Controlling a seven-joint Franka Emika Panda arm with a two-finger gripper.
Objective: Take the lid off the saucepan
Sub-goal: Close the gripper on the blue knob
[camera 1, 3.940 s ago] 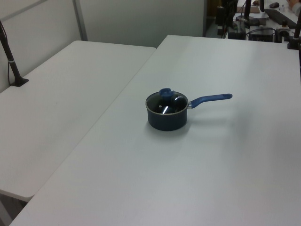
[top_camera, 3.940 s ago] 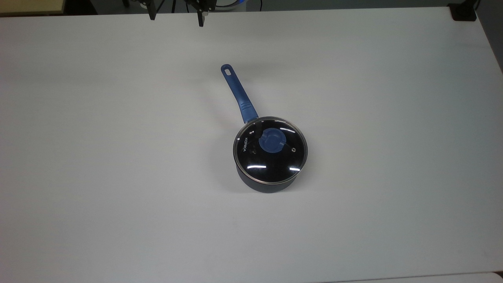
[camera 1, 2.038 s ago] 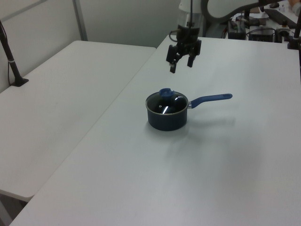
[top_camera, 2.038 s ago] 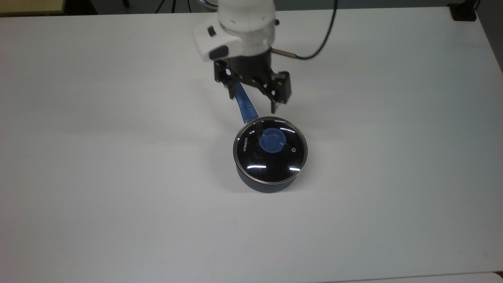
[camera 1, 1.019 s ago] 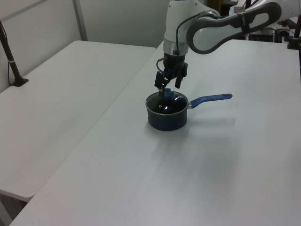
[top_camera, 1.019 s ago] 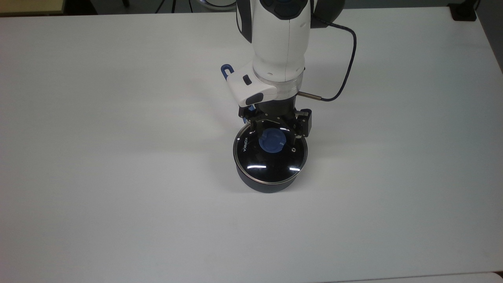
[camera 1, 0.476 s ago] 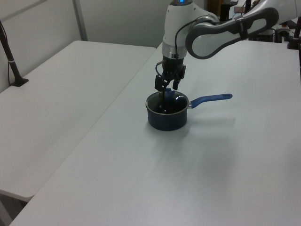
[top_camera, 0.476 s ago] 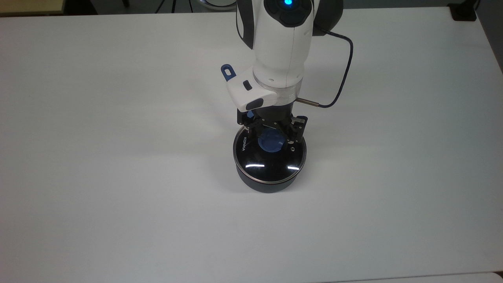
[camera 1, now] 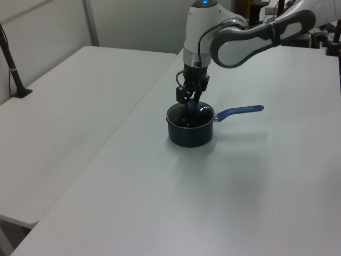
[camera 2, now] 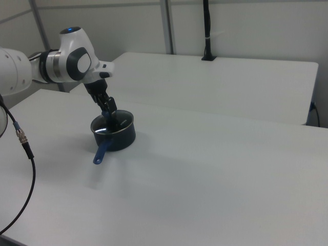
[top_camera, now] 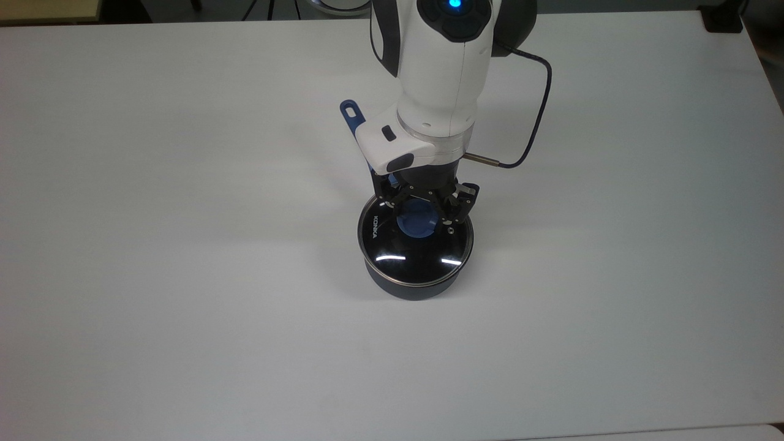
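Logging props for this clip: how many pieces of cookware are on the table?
1: a single saucepan near the table's middle, its glass lid on it, its handle pointing to the left view's right. The pincer sits at the lid's knob. Nothing seems hidden.

The lid [top_camera: 416, 245] sits on the saucepan [top_camera: 413, 286], on the table [top_camera: 184, 275].
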